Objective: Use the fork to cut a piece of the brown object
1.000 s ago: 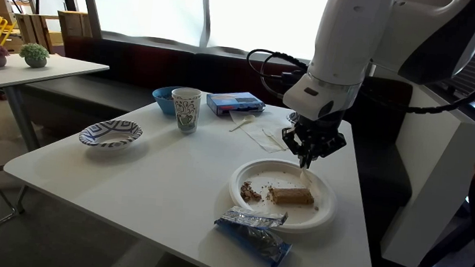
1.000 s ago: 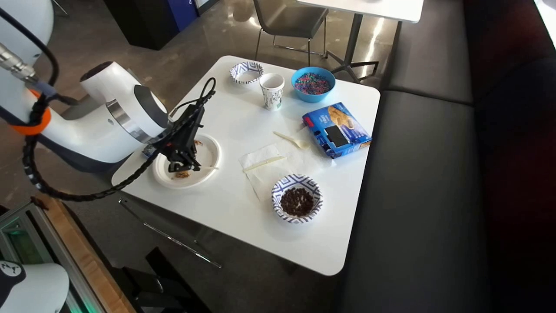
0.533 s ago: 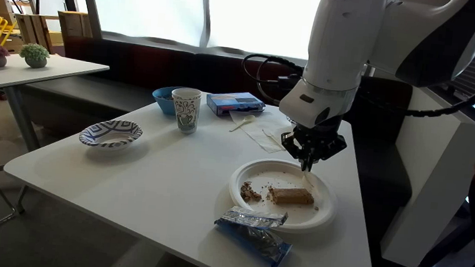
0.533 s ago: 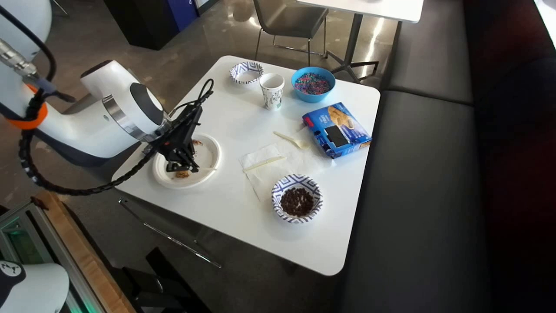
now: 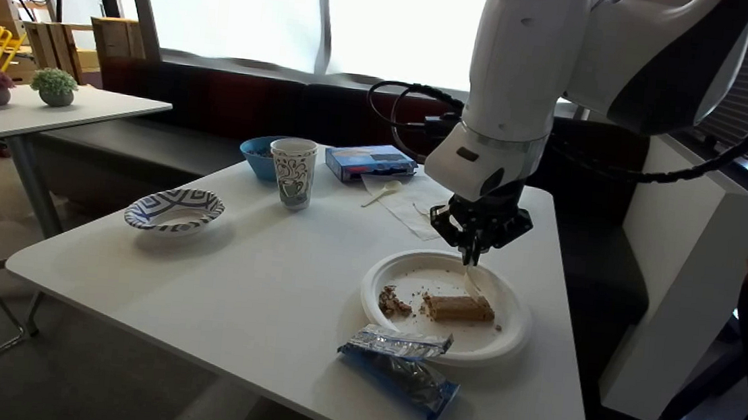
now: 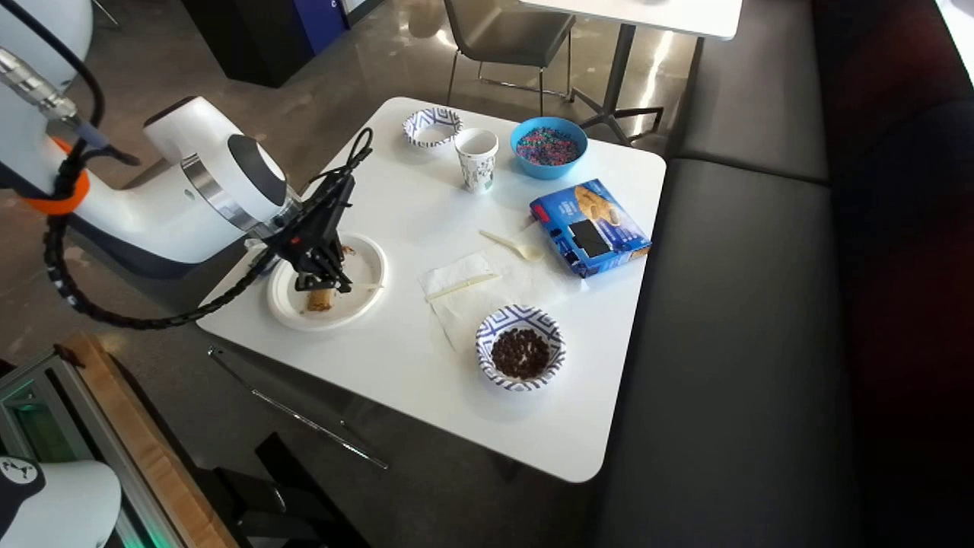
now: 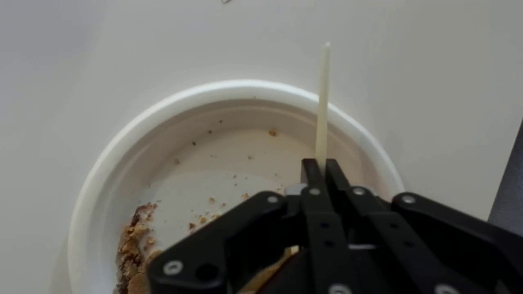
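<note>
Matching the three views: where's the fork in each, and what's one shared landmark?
In an exterior view: fork right of centre, slanting down from the gripper.
In an exterior view: fork left of centre, one end showing just right of the gripper.
In the wrist view: fork right of centre, running upward from the gripper.
Shared landmark: white plate, in all three.

Windows (image 5: 417, 24) blown out white; bench back (image 5: 241, 104) beneath very dark; glare streaks floor (image 6: 659, 61); wrist view greyish, soft.
</note>
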### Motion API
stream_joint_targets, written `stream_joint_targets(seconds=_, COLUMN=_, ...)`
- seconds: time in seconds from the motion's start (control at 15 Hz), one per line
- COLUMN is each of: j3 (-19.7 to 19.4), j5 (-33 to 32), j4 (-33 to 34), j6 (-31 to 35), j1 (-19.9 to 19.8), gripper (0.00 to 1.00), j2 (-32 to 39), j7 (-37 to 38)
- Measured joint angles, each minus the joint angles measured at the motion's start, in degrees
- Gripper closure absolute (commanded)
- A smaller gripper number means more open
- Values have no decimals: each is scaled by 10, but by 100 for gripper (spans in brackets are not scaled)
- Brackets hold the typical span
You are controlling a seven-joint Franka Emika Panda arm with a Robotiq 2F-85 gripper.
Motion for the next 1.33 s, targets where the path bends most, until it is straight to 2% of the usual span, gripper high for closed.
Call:
stream_joint_targets(seconds=0.53, j3=9, j5=39, j4=4, j6=-15, j1=1, gripper=98, j2=18, j7=-37)
stream_joint_targets(seconds=1.33, j3=9, j5=53, j4=11, j6=-30, j1=4, gripper=98, j2=18, j7=-40)
